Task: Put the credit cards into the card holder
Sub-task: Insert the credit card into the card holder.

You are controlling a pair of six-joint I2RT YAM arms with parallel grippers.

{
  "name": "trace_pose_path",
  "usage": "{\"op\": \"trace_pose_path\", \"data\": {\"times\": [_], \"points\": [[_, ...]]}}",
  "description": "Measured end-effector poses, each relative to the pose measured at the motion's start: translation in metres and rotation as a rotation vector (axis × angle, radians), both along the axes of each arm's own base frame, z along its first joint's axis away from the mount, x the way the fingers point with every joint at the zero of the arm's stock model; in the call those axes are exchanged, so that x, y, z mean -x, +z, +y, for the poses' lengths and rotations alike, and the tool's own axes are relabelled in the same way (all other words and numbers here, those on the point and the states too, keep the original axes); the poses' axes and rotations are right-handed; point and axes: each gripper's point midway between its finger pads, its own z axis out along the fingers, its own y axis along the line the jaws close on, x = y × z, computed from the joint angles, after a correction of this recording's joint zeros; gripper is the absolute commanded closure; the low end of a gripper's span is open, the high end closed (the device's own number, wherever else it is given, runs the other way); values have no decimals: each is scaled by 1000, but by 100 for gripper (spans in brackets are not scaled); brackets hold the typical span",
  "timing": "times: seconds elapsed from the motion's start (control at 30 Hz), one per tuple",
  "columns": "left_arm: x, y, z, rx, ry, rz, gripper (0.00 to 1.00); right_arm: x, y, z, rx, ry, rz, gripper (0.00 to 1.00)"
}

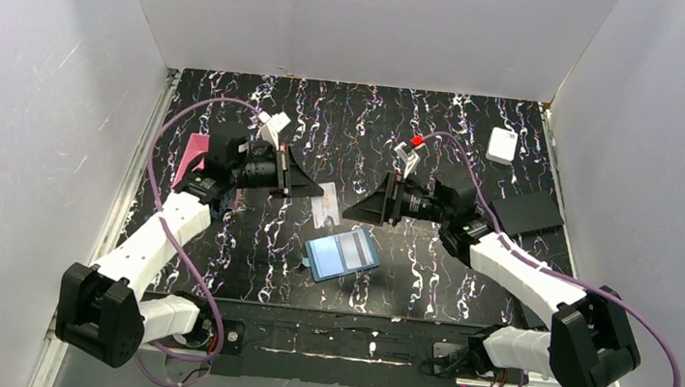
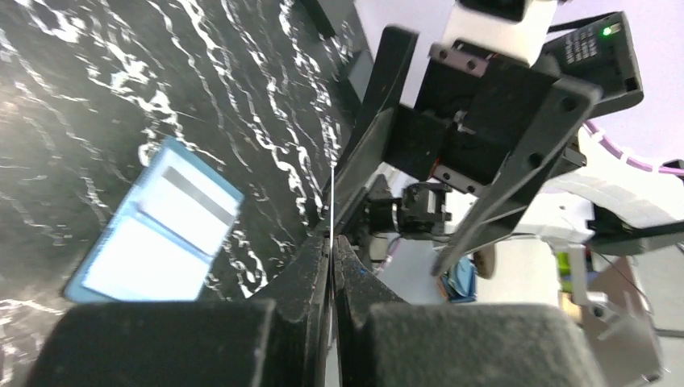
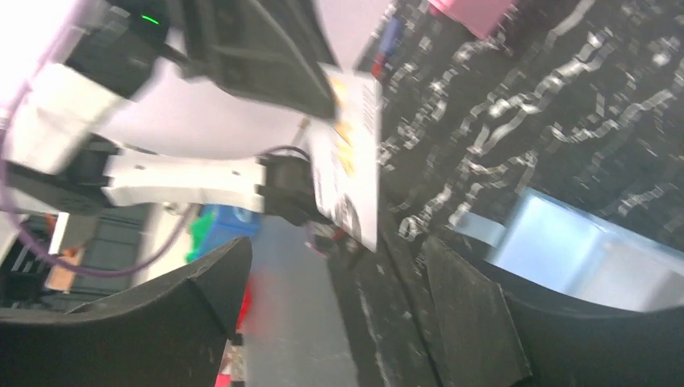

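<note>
The card holder lies open on the black marbled table, pale blue slots up; it also shows in the left wrist view and the right wrist view. My left gripper is shut on a whitish credit card, held above the table; the left wrist view shows the card edge-on as a thin line. My right gripper is open and empty, facing the card from the right, a short gap away. I see another card in the card holder.
A pink tray sits at the left behind my left arm. A white box lies at the back right, and a flat black rectangle at the right. White walls close in three sides.
</note>
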Motion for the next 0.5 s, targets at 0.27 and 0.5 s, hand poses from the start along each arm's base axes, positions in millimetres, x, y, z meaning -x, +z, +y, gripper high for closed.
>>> {"op": "trace_pose_path", "data": {"times": [0.27,0.5], "points": [[21,36,-21,164,-75,-46,100,11,36,0,-165,12,20,30],[39,48,-33,220,-128,-48,100,17,46,-1,-251,35,73,75]]}}
